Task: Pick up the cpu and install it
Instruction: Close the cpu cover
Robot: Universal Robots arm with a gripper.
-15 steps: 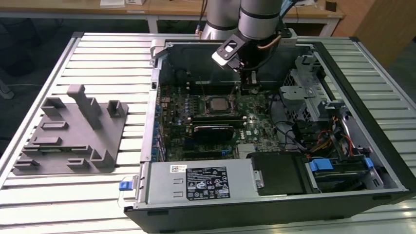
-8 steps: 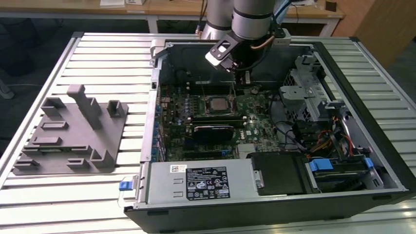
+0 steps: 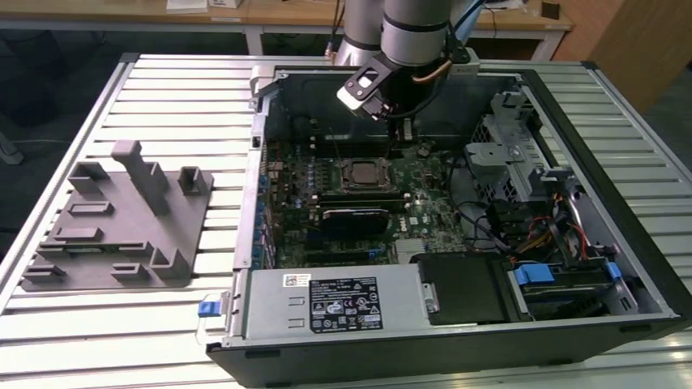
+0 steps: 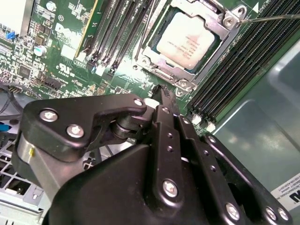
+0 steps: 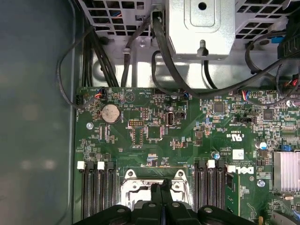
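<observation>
Open PC case (image 3: 605, 105) lies flat on the slatted bench (image 3: 162, 97). The arm (image 3: 416, 32) reaches down into it from the far end.

Tight spot. The jaws hang low over the motherboard (image 5: 154, 136) w/ a grey case wall (image 5: 33, 117) close on one side. The drive cage (image 3: 519, 154) and a cable bundle (image 3: 508, 219) are toward the exterior view's right. A black block (image 3: 352, 217) and the PSU (image 3: 324, 300) lie nearer that camera. The case top is open, so the free room is upward. On the exterior view's left a grey tray (image 3: 113, 235) sits on the bench, well apart from the case, w/ bare slats around it.

Jaws look closed: in both wrist views the fingertips (image 5: 155, 192) press together, gripping nothing. In the second wrist view the tips are just beside the socket's edge, apart from the chip.

The cpu (image 4: 187, 42) sits in the socket. It's flat and square, silvery-white on top w/ faint print. A metal socket frame (image 4: 224, 37) runs round it, and RAM slots (image 4: 243, 61) flank it on both sides. A thin lever rod (image 4: 272, 18) pokes out past one corner.

The second wrist view gives the clear look at the chip. In the first wrist view the fingertips stand in front of the socket. That view takes in more of the board: a coin battery (image 5: 110, 113), black cables (image 5: 164, 56) and a metal bracket (image 5: 201, 23) past the board's edge. In the exterior view the chip is a small pale square mid-board, near the jaws.
</observation>
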